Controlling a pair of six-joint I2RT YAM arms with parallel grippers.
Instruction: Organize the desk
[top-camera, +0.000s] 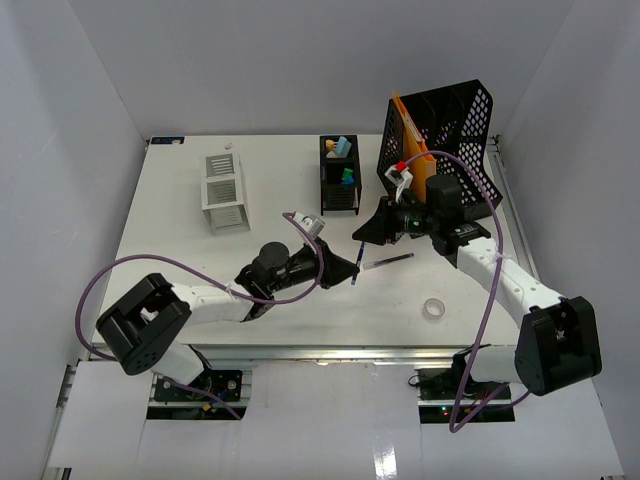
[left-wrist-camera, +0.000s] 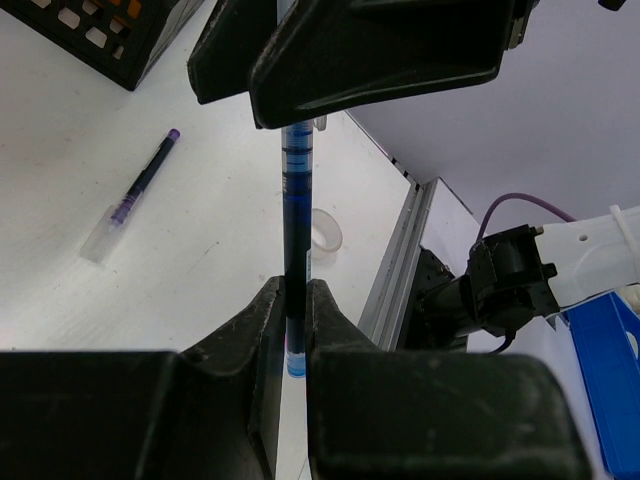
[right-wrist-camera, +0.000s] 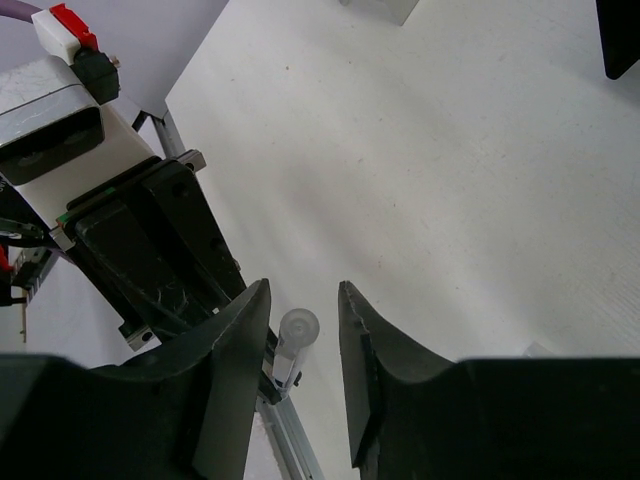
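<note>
The desk spreads white beneath both of your arms, with a metal rail along its near edge. Far left, a white wire rack stands on it. Mid-desk, your left gripper is pinching a blue pen, barrel pointing out at the other arm. Beyond it sits a black organizer, and a purple pen lies flat close by. Your right gripper is spread, a clear pen end in the gap touching neither finger. At the far right, a black file rack holds an orange folder. Near right lies a tape roll.
</note>
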